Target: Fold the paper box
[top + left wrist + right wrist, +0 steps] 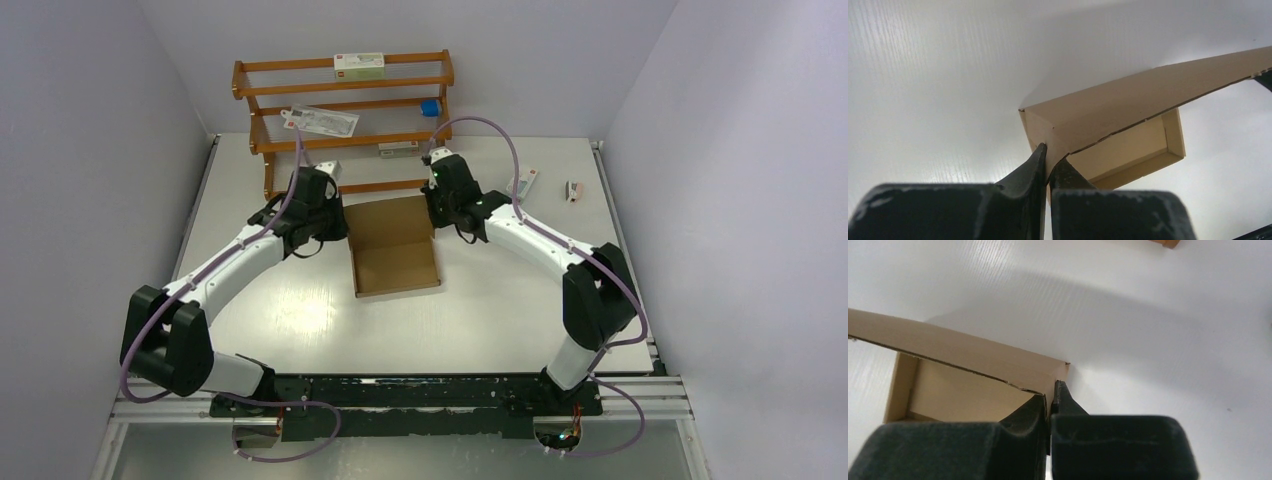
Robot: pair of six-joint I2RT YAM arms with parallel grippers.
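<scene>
The paper box (395, 248) is sitting near the middle of the tabletop (520, 310), with its shallow tray standing walls-up at the near end and its lid panel rising open from the far end. What is worrying me is that the lid is being held only by its two far corners, on thin slivers of cardboard. If the two sides are not moving evenly, the panel is likely to be twisting and creasing off its score line, or a corner could be slipping free or tearing. Nothing is pinning the tray down either, so a pull on the lid may be dragging or tipping the whole box instead of folding it. The left jaws are closed almost to nothing, pinching the lid's far left corner between their tips. The right jaws are squeezing the far right corner the same way, with the cardboard edge sandwiched between them. I am not quite making out whether the lid's tuck flap is creased, as the wrist views are showing only its underside. Just behind the box a wooden rack (345, 110) is standing, close enough that a lid swinging back could be knocking it.
</scene>
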